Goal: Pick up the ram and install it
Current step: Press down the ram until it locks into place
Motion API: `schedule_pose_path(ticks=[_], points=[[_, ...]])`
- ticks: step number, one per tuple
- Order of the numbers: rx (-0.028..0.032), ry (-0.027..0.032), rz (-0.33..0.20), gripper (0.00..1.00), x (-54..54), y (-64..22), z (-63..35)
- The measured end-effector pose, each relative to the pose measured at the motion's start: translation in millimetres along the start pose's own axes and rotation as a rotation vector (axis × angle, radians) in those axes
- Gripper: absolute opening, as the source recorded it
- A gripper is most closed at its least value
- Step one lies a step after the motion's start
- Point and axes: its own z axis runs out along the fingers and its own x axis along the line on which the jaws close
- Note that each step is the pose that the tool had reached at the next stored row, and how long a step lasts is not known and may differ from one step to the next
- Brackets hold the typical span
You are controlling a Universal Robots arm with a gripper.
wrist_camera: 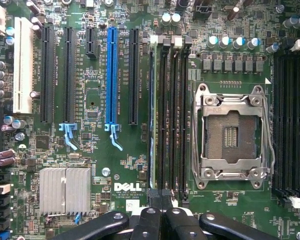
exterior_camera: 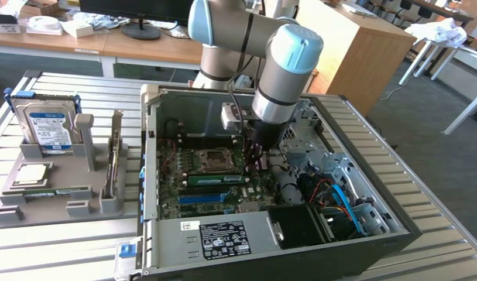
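Green ram (wrist_camera: 153,115) is seated edge-on in a motherboard (wrist_camera: 100,150) slot; gripper (wrist_camera: 162,220) fingers are closed together above it.

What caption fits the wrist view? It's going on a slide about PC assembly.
Shut gripper poised over the motherboard, above the memory slots beside the empty processor socket.

One hard drive (exterior_camera: 48,130), one processor (exterior_camera: 32,174), one open computer case (exterior_camera: 332,257)

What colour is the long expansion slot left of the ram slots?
Blue slot, clearest in the wrist view.
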Motion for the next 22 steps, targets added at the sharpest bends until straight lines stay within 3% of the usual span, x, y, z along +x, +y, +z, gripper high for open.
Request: schedule_pose_path(ticks=[15,22], points=[[0.0003,-0.001,0.0,0.1,-0.1,0.0,0.0],[-0.0016,0.0,0.0,0.1,-0.4,0.3,-15.3]])
